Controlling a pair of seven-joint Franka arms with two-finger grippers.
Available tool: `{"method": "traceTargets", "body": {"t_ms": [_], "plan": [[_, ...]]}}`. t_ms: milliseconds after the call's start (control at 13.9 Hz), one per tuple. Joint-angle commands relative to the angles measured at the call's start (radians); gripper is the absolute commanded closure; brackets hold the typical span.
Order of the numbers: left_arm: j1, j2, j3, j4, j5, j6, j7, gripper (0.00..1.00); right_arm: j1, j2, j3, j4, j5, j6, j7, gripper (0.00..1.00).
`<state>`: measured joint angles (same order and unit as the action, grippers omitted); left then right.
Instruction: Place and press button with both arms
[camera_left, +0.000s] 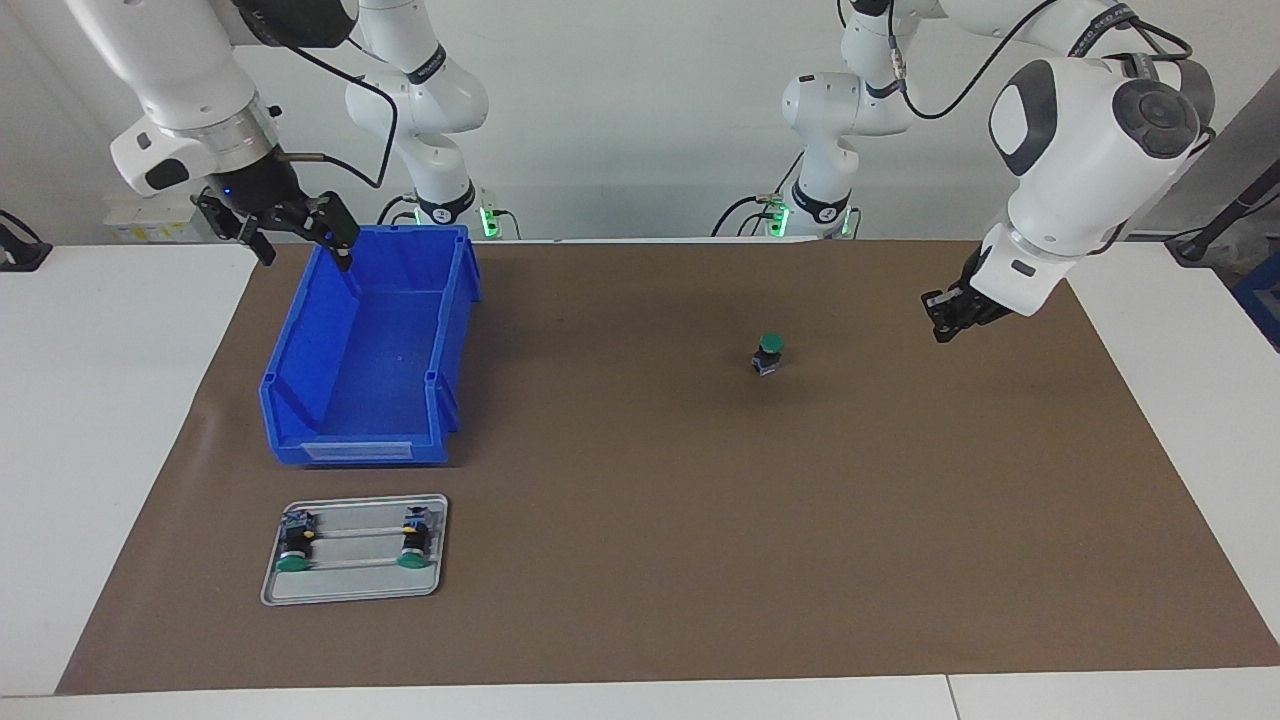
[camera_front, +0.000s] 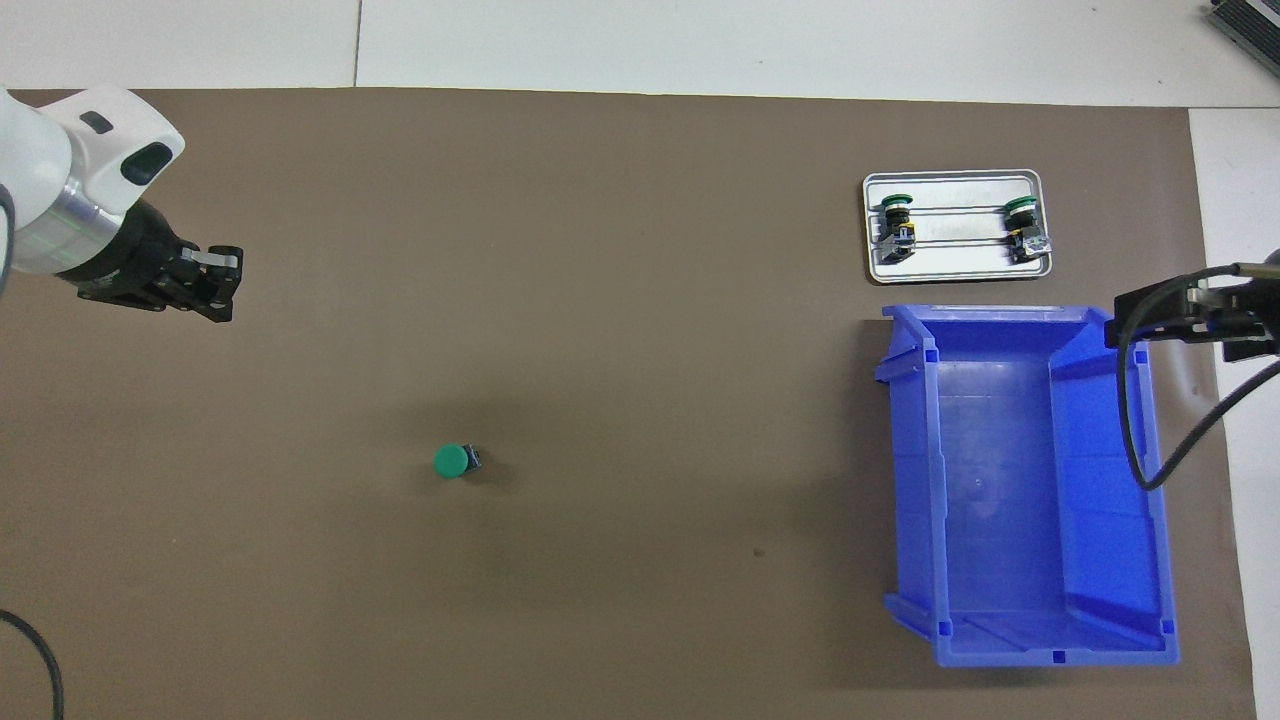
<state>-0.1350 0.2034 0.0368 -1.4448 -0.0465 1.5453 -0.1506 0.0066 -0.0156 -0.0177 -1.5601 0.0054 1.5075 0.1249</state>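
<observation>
One button stands upright on the brown mat, green cap up, with nothing touching it. My left gripper is shut and empty. It hangs high over the mat, well apart from the button, toward the left arm's end of the table. My right gripper is open and holds nothing. It is raised over the outer rim of the blue bin.
A small metal tray lies farther from the robots than the bin. Two more green-capped buttons lie on their sides on it. The brown mat covers most of the white table.
</observation>
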Motion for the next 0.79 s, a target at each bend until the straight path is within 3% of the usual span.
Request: {"method": "traceTargets", "body": {"t_ms": [0,144,288,433,721], "plan": [[0.021,0.019,0.000,0.064,0.017,-0.025,0.055,0.71,-0.014,-0.021,0.012,-0.021,0.015,-0.001,-0.024,0.00],[0.023,0.016,0.006,0.066,0.020,-0.013,0.097,0.53,-0.014,-0.021,0.012,-0.021,0.015,-0.001,-0.024,0.00],[0.035,0.011,0.002,0.066,0.022,0.022,0.123,0.26,-0.014,-0.021,0.012,-0.021,0.016,-0.001,-0.024,0.00],[0.035,-0.001,0.002,0.066,0.024,0.024,0.124,0.06,-0.014,-0.021,0.012,-0.021,0.015,-0.001,-0.024,0.00],[0.034,-0.079,-0.008,0.035,0.046,0.015,0.160,0.01,-0.014,-0.021,0.012,-0.021,0.015,-0.001,-0.024,0.00]]}}
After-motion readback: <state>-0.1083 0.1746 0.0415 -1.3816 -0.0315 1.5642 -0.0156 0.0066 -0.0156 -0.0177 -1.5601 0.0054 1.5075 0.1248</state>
